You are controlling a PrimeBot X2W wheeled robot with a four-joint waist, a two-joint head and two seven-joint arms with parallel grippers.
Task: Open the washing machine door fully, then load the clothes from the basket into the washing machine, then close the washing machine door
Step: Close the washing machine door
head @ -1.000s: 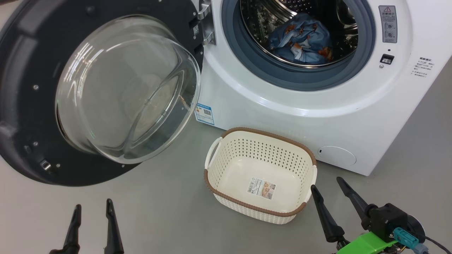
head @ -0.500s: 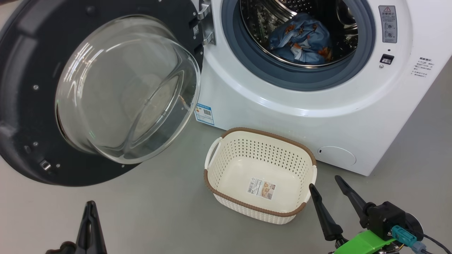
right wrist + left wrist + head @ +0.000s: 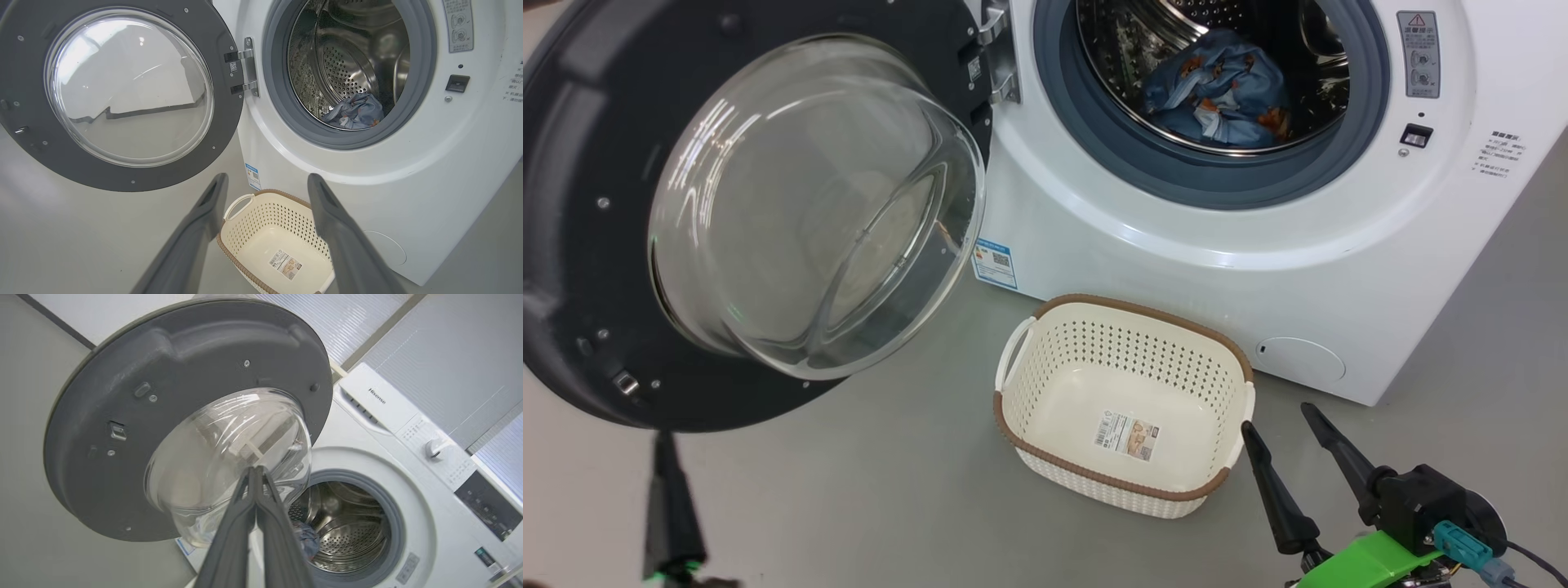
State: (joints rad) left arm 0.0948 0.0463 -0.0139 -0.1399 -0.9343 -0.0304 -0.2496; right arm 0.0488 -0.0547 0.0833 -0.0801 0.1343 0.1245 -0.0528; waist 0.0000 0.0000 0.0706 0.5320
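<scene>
Head view first, and the washing machine (image 3: 1176, 269) stands big and white across the upper right, drum mouth wide open and ringed by its grey gasket (image 3: 1094, 131). The door (image 3: 572, 245) is swung right out to the left on its hinge (image 3: 1001, 49), inner face towards us, clear glass bowl (image 3: 809, 204) bulging out of the dark ring. Down on the grey floor (image 3: 890, 490), just in front of the machine, sits the basket (image 3: 1143, 306), its bare bottom showing a label sticker (image 3: 1127, 435). The clothes (image 3: 1217, 90) are in the drum, a blue printed bundle lying at the bottom of the steel tub. Over to the arms: the right arm comes in from the lower right corner, black wrist on a green bracket (image 3: 1364, 559), angled up and to the left, and the right gripper (image 3: 1276, 415) has its two fingers spread apart, holding nothing, the nearer tip just beside the basket's right handle; whether it touches, I cannot tell. The left gripper (image 3: 670, 498) rises at the lower left as one slim dark shape, a bit blurred, just under the door's lower rim. In the left wrist view its fingers are pressed tight together with nothing between them, pointing up at the glass bowl.
</scene>
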